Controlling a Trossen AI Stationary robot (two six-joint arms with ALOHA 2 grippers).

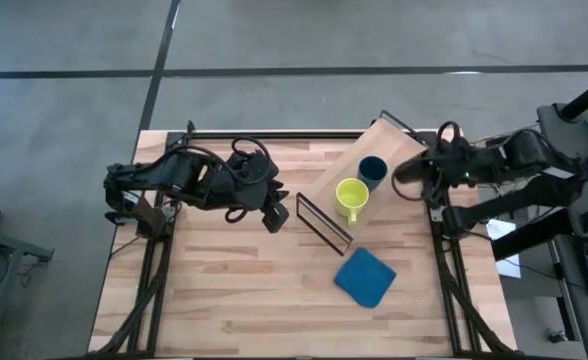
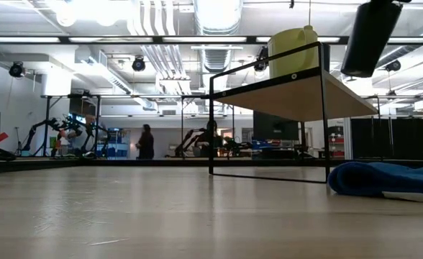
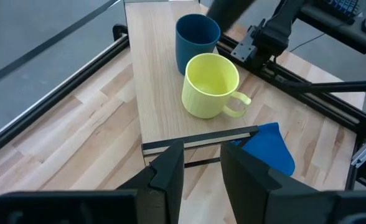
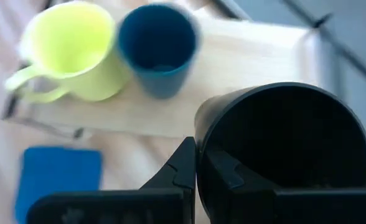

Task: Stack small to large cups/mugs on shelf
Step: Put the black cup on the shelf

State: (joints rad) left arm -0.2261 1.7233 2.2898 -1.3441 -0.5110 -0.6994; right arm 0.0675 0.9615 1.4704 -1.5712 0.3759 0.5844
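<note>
Right gripper: clamped on the rim of the black cup, held just off the shelf's far right end; in the high view the cup itself is hard to pick out against the dark arm.
Left gripper: fingers parted with nothing between them, over the table left of the shelf's near end.
Shelf: runs diagonally from near centre to far right.
Yellow mug: upright on the shelf, handle toward the near side.
Dark blue cup: just beside the mug on its far side; contact unclear.
Blue pad: on the tabletop, near side of the shelf; cut off at the frame edge in the low view.
</note>
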